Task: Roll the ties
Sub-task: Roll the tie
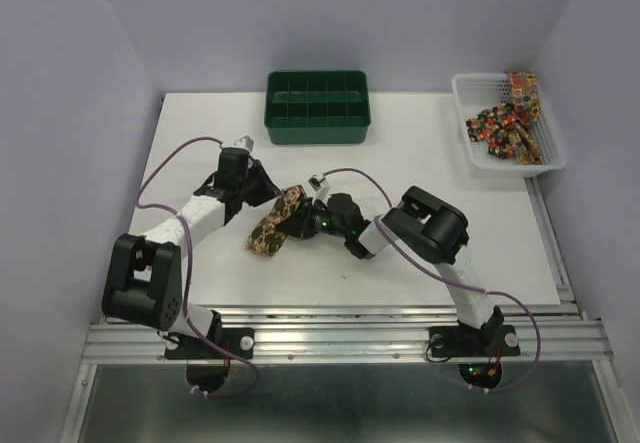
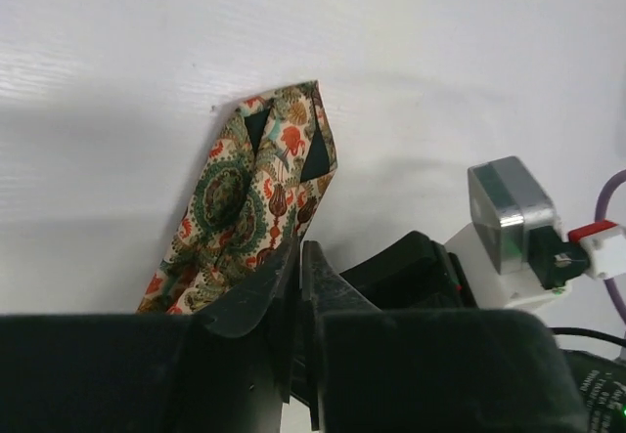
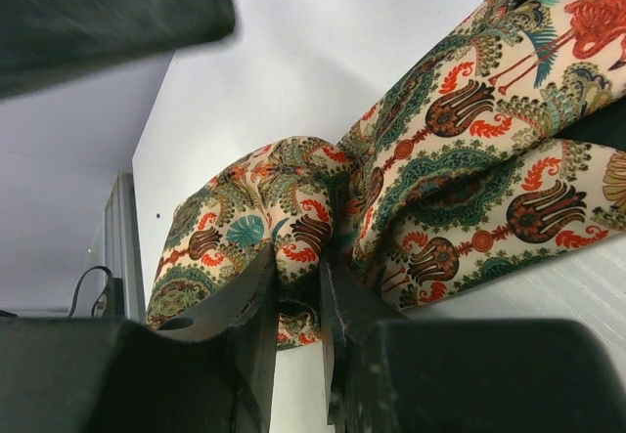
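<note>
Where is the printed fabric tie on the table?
The tie lies, in the top view, between the left gripper and right gripper, nearer than the dark green tray.

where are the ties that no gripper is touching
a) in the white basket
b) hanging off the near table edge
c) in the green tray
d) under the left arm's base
a: the loose ties lie heaped in the white basket at the far right in the top view.
</note>
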`<state>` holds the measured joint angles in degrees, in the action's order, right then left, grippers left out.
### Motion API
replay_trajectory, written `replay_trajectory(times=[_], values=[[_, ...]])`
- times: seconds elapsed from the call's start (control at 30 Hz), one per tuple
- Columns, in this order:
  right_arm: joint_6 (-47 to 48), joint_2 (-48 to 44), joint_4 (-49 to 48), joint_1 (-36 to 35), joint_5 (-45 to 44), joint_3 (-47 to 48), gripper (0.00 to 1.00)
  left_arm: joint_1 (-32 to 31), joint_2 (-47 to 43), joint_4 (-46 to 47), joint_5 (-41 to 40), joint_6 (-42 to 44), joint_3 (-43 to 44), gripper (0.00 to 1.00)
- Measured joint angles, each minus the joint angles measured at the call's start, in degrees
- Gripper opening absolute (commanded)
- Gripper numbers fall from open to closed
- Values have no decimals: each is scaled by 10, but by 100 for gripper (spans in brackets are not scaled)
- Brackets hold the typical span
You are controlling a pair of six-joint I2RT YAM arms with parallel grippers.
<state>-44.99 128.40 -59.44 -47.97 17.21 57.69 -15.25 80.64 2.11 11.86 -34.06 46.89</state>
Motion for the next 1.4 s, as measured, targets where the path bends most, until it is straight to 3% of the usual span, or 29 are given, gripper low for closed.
replay_trajectory(times=[0.3,0.53,1.4], values=[[8,0,0,0,2,0,1,-18,101,10,58,34,4,11],[14,0,0,0,5,0,1,-33,197,13,67,38,54,6],[-19,0,-24,-20,57,-15,1,-39,223,5,57,10,84,1]])
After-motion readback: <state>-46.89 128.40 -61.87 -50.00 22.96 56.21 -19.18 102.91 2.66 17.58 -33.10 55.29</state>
